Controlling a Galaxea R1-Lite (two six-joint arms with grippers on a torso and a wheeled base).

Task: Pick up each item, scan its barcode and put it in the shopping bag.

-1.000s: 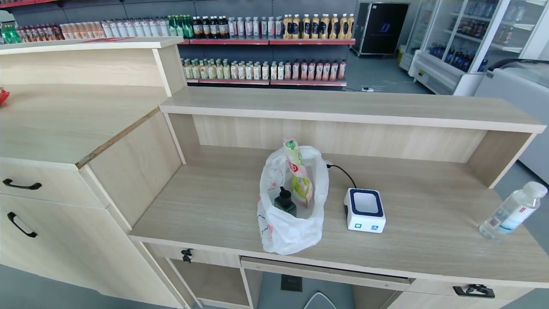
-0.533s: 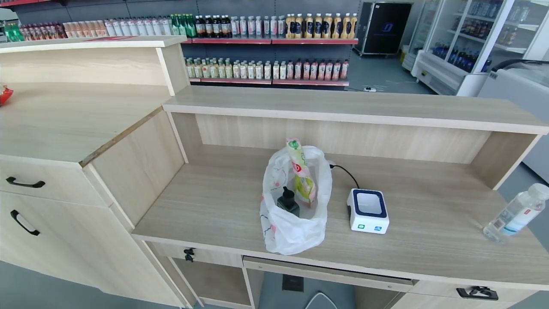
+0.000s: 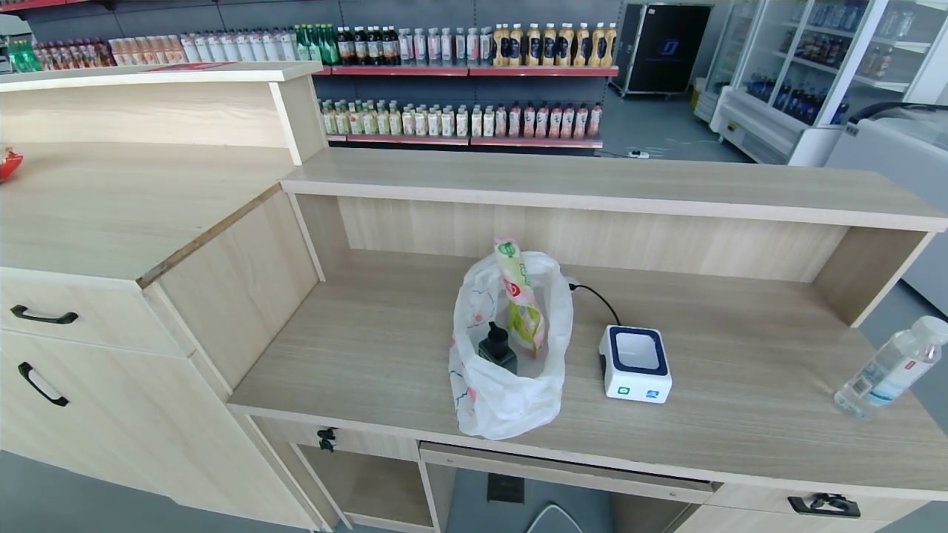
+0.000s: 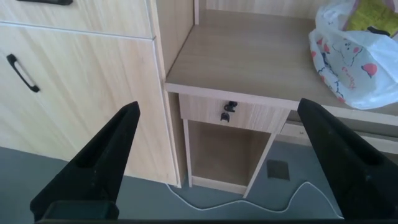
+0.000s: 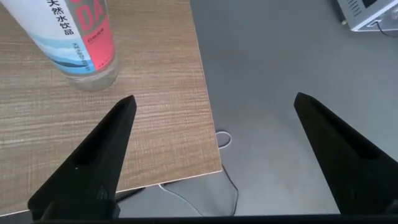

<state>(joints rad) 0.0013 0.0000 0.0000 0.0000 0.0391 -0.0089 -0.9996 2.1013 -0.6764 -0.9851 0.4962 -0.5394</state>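
A white plastic shopping bag [image 3: 511, 370] stands open in the middle of the wooden counter [image 3: 740, 370]. Inside it are a green-and-pink snack packet [image 3: 521, 296] and a dark bottle [image 3: 496, 346]. The white barcode scanner [image 3: 635, 363] sits just right of the bag, its cable running back. A clear water bottle [image 3: 889, 366] stands at the counter's far right edge. My left gripper [image 4: 224, 168] is open, low in front of the counter's left corner, with the bag [image 4: 354, 56] beyond it. My right gripper [image 5: 214, 162] is open over the counter's corner, close to the water bottle [image 5: 74, 37], holding nothing.
A raised shelf [image 3: 607, 185] runs along the counter's back. A taller cabinet with black handles [image 3: 43, 317] stands to the left. A keyed drawer [image 4: 229, 112] sits under the counter's left end. Drink shelves [image 3: 459, 74] and fridges [image 3: 800, 66] fill the room behind.
The whole head picture shifted slightly one second ago, so the camera moved. The bag, scanner and bottle have kept their places on the counter.
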